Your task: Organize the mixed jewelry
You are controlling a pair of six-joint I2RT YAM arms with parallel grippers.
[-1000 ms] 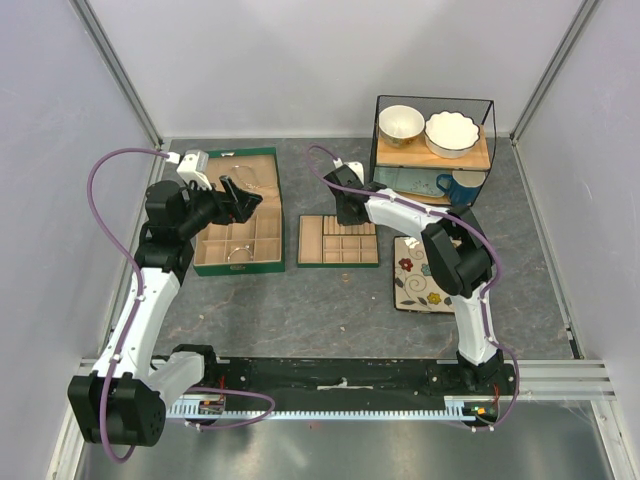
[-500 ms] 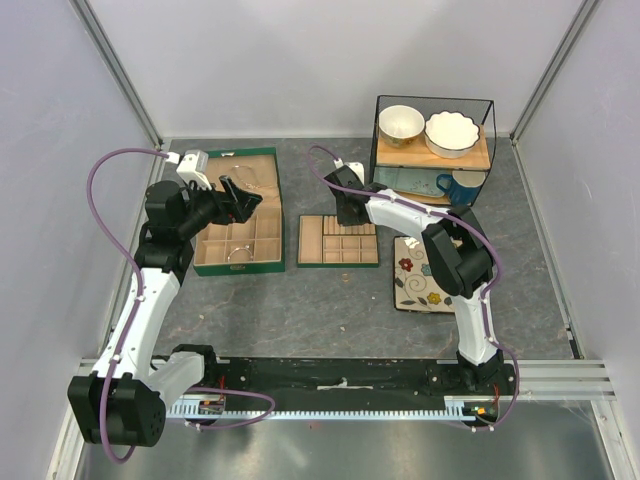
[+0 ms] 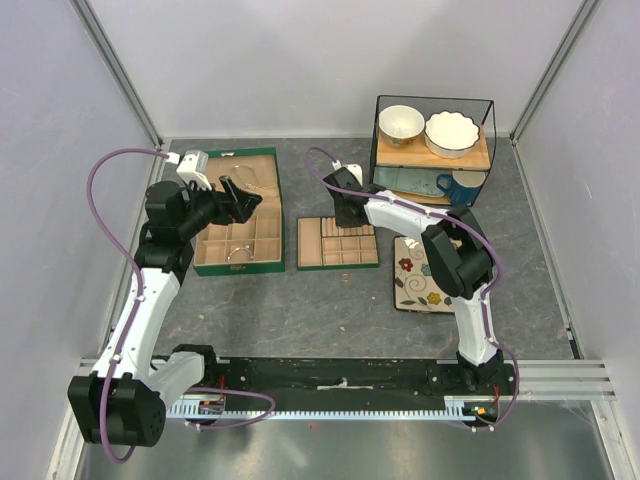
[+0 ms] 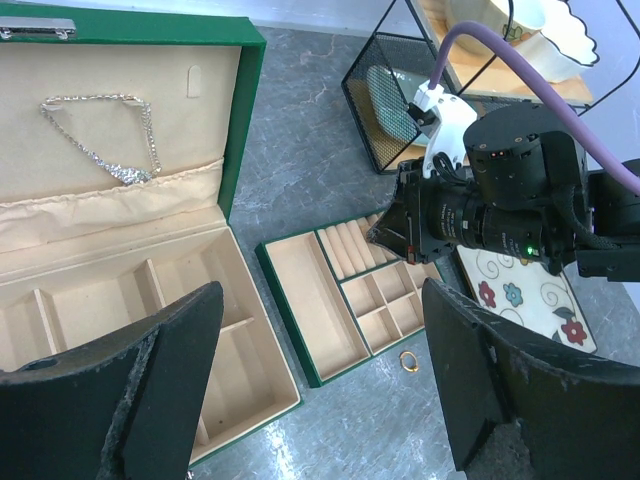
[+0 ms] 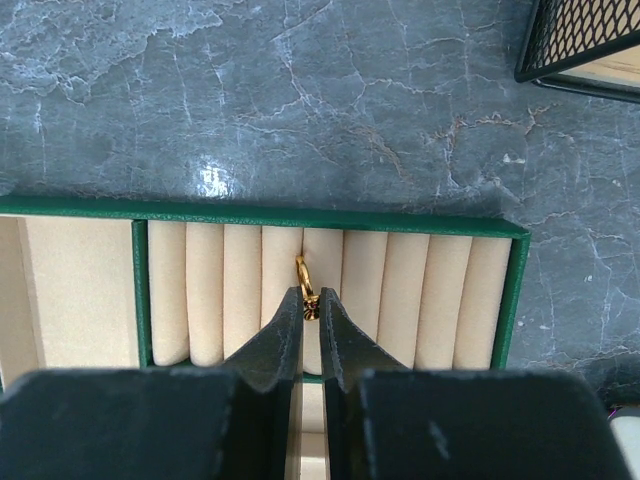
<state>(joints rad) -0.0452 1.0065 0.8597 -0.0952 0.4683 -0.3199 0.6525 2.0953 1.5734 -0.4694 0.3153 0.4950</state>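
Note:
My right gripper (image 5: 310, 302) is shut on a gold ring (image 5: 303, 275) with a dark stone. It holds the ring upright in a slot between the cream ring rolls at the far end of the tan compartment tray (image 5: 80, 290). In the top view this gripper (image 3: 345, 212) is over the tray's far edge (image 3: 338, 262). A second gold ring (image 4: 409, 360) lies on the table just in front of the tray (image 3: 345, 272). My left gripper (image 4: 318, 330) is open and empty above the green jewelry box (image 3: 236, 266). A fine chain necklace (image 4: 110, 140) lies in the box lid. A thin silver bangle (image 3: 238, 252) sits in a front compartment.
A black wire rack (image 3: 434, 150) at the back right holds two bowls and a blue mug. A floral mat (image 3: 420, 275) lies right of the tray. The right arm's links reach over the mat and the tray's right side.

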